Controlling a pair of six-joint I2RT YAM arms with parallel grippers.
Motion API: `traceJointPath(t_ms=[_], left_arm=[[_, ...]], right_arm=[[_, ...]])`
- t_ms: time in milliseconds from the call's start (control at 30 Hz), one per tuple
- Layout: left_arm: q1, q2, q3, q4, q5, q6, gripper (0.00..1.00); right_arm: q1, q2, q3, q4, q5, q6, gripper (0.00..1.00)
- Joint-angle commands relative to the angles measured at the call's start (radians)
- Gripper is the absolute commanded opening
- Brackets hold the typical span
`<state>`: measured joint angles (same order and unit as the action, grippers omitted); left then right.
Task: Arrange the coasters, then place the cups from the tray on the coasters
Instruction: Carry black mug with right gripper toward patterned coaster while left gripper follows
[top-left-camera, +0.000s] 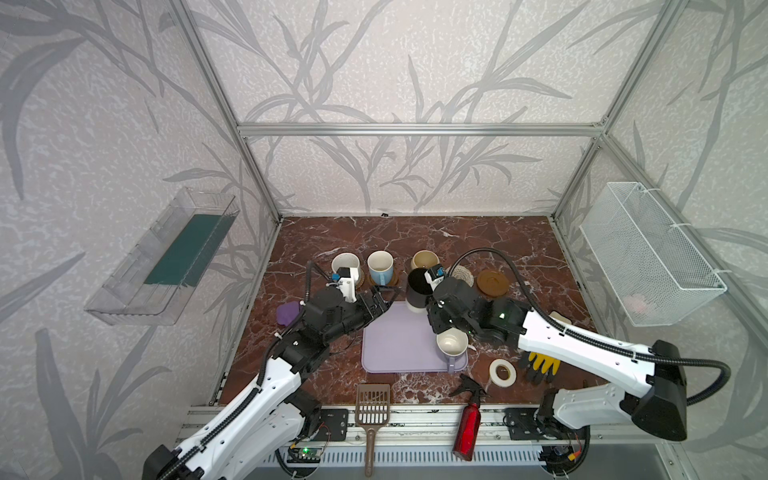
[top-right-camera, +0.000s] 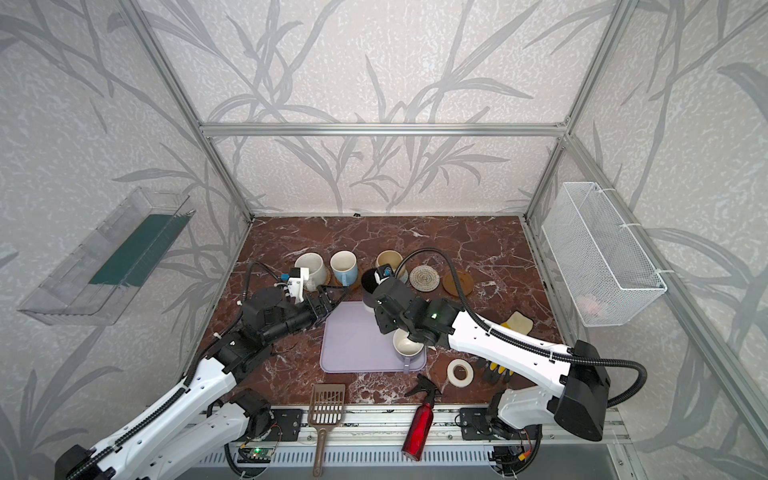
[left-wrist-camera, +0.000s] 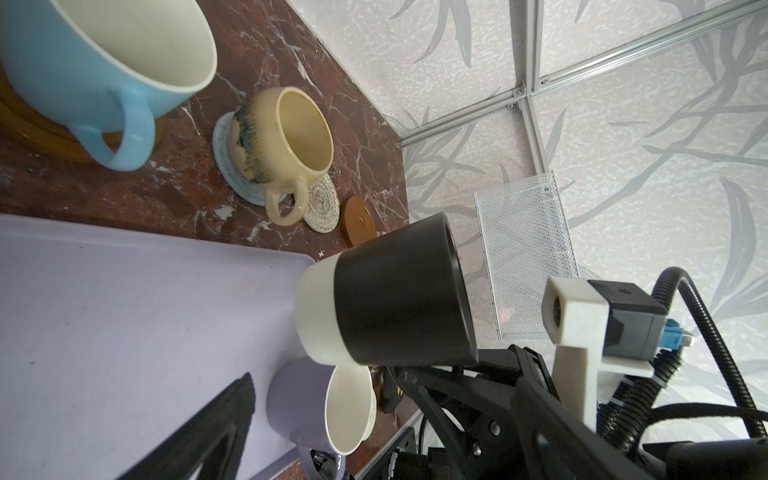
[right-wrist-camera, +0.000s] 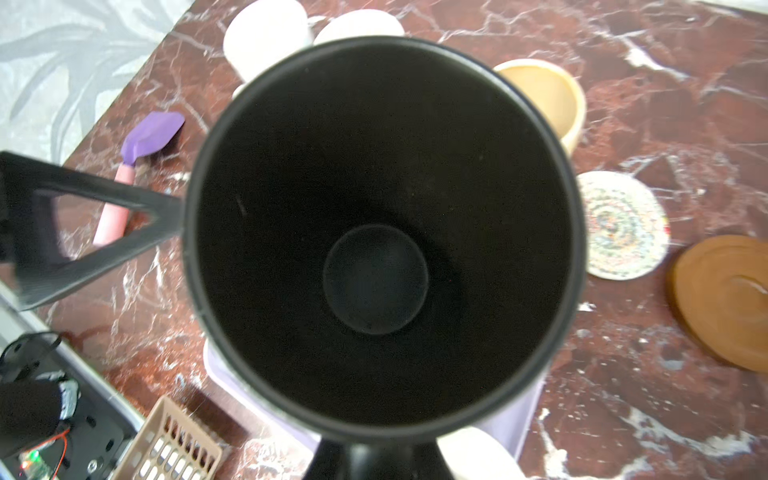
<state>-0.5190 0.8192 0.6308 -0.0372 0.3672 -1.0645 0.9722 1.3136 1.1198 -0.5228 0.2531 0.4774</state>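
Note:
My right gripper (top-left-camera: 430, 294) is shut on the handle of the black cup (top-left-camera: 419, 286) (left-wrist-camera: 399, 291), holding it tilted above the far right corner of the lavender tray (top-left-camera: 395, 340). The cup's dark inside fills the right wrist view (right-wrist-camera: 374, 232). A lavender cup (top-left-camera: 452, 345) stands on the tray's near right corner. The white speckled cup (top-left-camera: 345, 266), light blue cup (top-left-camera: 380, 266) and cream-yellow cup (top-left-camera: 424, 259) each sit on a coaster in the far row. A cream spiral coaster (top-left-camera: 463, 274) and an amber-brown coaster (top-left-camera: 492, 282) lie bare. My left gripper (top-left-camera: 384, 301) hangs open by the tray's far left corner.
A purple spatula (top-left-camera: 289, 313) lies left of the tray. A white tape roll (top-left-camera: 503, 372), yellow-black gloves (top-left-camera: 540, 365), a red spray bottle (top-left-camera: 467, 424) and a brown slotted scoop (top-left-camera: 372, 403) lie along the front. A white wire basket (top-left-camera: 652, 253) hangs on the right wall.

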Motion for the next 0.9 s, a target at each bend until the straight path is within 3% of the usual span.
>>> traceJointPath(t_ms=[0,233,367,533,867], left_arm=[[-0.009,0.016,0.086,-0.039,-0.051,0.061,0.99],[-0.023,0.158,0.175,0.017,-0.03,0.052,0.99],[-0.076,0.238,0.31,-0.169,-0.143,0.188,0.99],[-0.079,0.347,0.345,-0.066,-0.092,0.155,0.99],[-0.079,0.545,0.445,0.045,-0.05,0.122,0.99]], right_arm=[[-0.054,-0.085,0.023,0.028,0.019,-0.029,0.0],[-0.197,-0.104,0.014,0.032,-0.032,-0.052,0.0],[-0.273,-0.095,0.002,0.06,-0.056,-0.052,0.0],[-0.339,-0.044,0.001,0.101,-0.054,-0.048,0.0],[-0.379,0.094,0.014,0.179,0.064,-0.043,0.0]])
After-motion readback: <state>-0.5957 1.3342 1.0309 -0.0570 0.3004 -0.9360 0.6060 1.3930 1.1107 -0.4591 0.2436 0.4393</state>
